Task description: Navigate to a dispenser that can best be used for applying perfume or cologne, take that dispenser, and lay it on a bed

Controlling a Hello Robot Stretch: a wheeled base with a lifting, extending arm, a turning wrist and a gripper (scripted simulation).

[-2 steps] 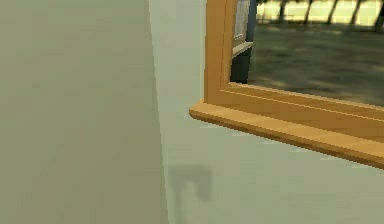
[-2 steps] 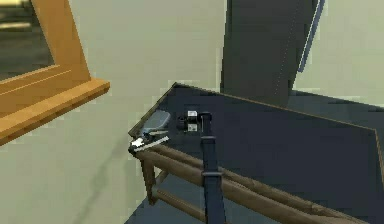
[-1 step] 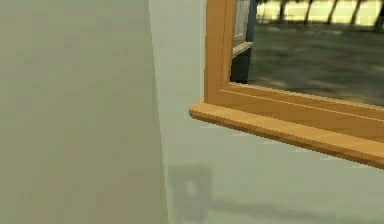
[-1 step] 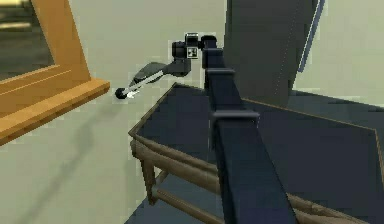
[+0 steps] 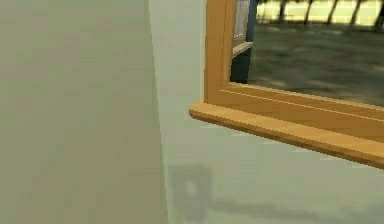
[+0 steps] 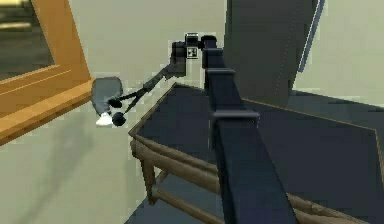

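Perilously close to the wall (image 5: 80, 110), the Stretch robot's arm (image 6: 235, 140) reaches out across a dark-topped wooden bench (image 6: 320, 150), with its hand (image 6: 117, 109) past the bench's edge and near the wooden window frame (image 6: 60, 60). A small white thing (image 6: 102, 120) hangs at the fingertips, clear of the bench top with only wall behind it, so the hand appears to hold it. It is too small to confirm as the perfume dispenser the task calls for, and whether the fingers are spread or pressed together cannot be told.

With the arm extended like this, a turn of the base would likely sweep the hand into the wall or the window sill (image 5: 290, 125), and a knock there could jar the white thing loose and drop it to the floor. A swing the other way risks striking the tall dark slab (image 6: 265, 45) that stands behind the bench. Ahead of the robot, wall and sill sit close, leaving little room to drive on. Drawing the arm in before any turn looks the safer course, with the trip to a bed judged yet to come.

The arm runs long and level over the bench. Two white marker squares (image 6: 190, 46) stand at its far end, and the hand's thin fingers slant down from there toward the wall
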